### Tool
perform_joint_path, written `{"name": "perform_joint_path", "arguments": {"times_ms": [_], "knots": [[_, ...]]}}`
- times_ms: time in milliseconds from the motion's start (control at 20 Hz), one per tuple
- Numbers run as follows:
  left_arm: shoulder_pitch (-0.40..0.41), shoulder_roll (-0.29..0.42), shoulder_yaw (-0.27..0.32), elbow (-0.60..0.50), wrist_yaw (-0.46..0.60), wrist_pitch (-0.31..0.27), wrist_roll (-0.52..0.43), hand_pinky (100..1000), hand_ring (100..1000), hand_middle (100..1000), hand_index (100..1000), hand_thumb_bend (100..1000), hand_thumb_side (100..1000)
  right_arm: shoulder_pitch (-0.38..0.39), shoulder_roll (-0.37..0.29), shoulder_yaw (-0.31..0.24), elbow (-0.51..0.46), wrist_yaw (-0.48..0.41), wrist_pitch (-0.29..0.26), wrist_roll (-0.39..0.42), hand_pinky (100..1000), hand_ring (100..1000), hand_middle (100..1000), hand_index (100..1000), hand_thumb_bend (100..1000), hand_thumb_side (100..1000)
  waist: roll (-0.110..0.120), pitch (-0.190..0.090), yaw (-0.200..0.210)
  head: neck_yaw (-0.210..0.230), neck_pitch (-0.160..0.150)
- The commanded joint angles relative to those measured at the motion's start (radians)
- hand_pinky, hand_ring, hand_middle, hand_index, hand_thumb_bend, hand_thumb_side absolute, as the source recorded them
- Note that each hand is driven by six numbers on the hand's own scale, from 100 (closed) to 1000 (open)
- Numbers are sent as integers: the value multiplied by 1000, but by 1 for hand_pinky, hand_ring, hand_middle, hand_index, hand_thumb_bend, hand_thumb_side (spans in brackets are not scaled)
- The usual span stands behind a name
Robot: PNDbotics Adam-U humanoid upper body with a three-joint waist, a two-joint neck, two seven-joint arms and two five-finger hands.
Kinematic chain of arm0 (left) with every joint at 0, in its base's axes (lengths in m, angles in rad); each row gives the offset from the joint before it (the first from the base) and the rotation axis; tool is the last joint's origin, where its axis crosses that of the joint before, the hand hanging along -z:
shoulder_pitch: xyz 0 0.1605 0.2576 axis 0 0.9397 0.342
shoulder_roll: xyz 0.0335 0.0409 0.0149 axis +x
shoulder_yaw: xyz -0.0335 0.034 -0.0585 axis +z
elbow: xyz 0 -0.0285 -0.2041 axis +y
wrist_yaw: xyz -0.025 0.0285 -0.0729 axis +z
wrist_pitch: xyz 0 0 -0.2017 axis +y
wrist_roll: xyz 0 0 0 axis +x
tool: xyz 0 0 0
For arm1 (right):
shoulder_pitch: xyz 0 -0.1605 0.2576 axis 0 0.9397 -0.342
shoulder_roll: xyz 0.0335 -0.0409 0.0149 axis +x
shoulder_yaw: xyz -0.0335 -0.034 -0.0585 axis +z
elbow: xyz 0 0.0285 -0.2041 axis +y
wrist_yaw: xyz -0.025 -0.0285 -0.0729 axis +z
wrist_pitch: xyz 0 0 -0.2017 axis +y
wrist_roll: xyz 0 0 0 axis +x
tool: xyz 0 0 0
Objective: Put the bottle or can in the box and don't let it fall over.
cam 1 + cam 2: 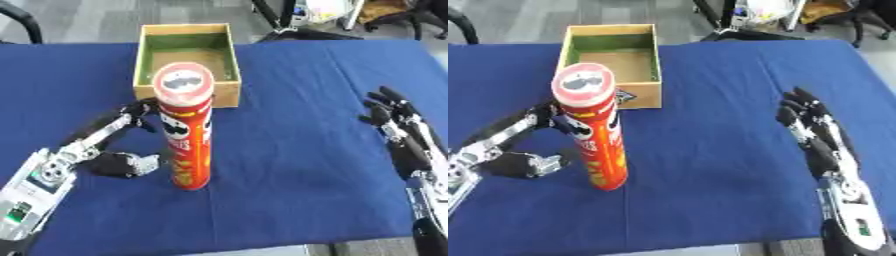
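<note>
A tall red chips can (186, 140) with a clear lid stands upright on the blue tablecloth (297, 150), just in front of the box. The open wooden box (227, 94) with green inner walls sits at the far middle of the table and looks empty. My left hand (105, 162) is at the can's left side. Its fingers (131, 112) reach to the can's far side, and the thumb (140, 162) stops a little short of the can. At the right edge my right hand (820, 135) hovers open, fingers pointing away from me, well apart from the can.
Beyond the table's far edge is grey floor with chair bases and legs (289, 30). The table's front edge (262, 249) shows at the bottom. Bare blue cloth lies between the can and my right hand.
</note>
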Motion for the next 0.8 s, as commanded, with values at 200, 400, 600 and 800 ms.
{"name": "perform_joint_path", "arguments": {"times_ms": [200,400,600,800], "knots": [[-30,-10,-7,11,-5,-10,-1,779,951,972,1000,383,562,-11,-11,0,-6,-5,-1,4,793,899,849,925,576,445,-2,-15,-2,4,-3],[-39,-20,-13,22,-9,-8,1,781,952,972,1000,382,565,-11,-11,0,-5,-5,0,5,794,899,849,924,576,444,-2,-16,-2,5,-3],[-45,-27,-19,35,-6,-9,2,783,952,972,1000,383,571,-11,-11,0,-5,-5,0,5,794,899,849,924,576,444,-2,-16,-4,5,-3],[-50,-32,-24,44,3,-15,-2,782,950,969,1000,381,575,-10,-11,0,-5,-6,0,6,794,899,849,924,575,444,-2,-15,-5,4,-2]]}}
